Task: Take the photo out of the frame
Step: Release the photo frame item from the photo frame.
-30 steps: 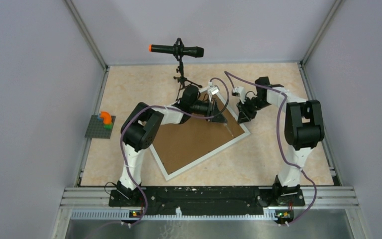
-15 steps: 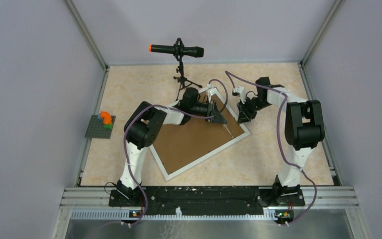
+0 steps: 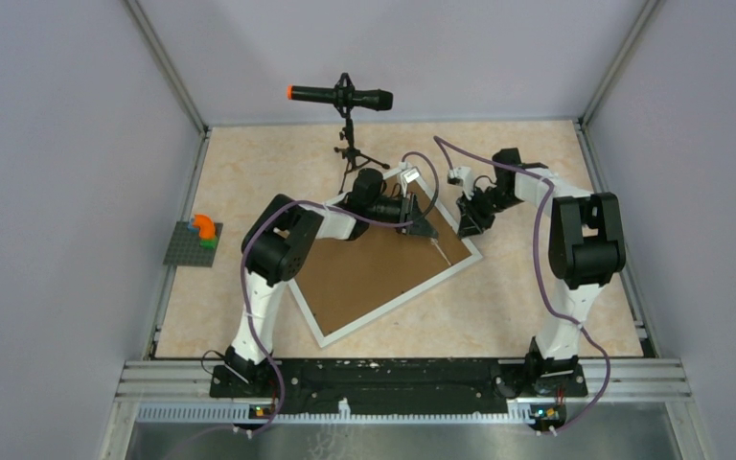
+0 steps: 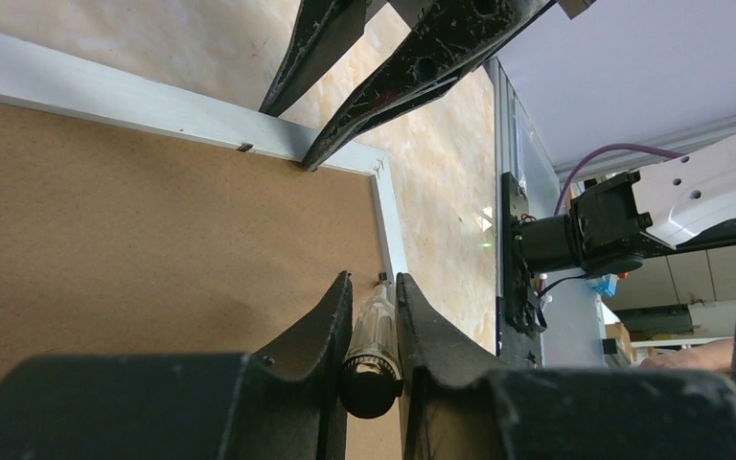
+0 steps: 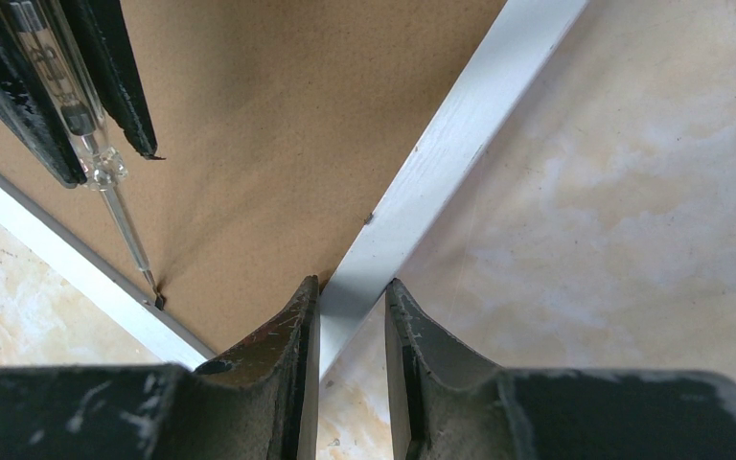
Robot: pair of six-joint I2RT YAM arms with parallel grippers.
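Black arm bases are sitting at the near edge of the tabletop, the left arm (image 3: 268,259) reaching toward the middle and the right arm (image 3: 585,240) bending in from the right side. Just beyond them the frame (image 3: 398,301) is lying flat around the middle of the tabletop, turned at an angle, with one corner pointing toward the near edge. It is lying back up, so the brown backing board (image 3: 369,268) is showing inside the thin white border. The photo is hiding from every view beneath that board.

Farther in, over the right part of the board, the left claw (image 4: 372,280) is gripping a screwdriver (image 4: 372,350) with a clear handle, its fingers closing narrowly on the handle. The thin shaft is sloping down toward the frame's near border, and its tip is sitting at a small dark clip (image 5: 158,300) where board and border are meeting.

Beside it, the right claw (image 5: 350,285) is pinching the white border near the frame's far right corner, one finger standing on the board side and the other on the outer side.

At the left edge a grey plate (image 3: 192,244) is carrying coloured blocks. Near the far edge a microphone (image 3: 340,96) is standing on a small tripod (image 3: 350,153).
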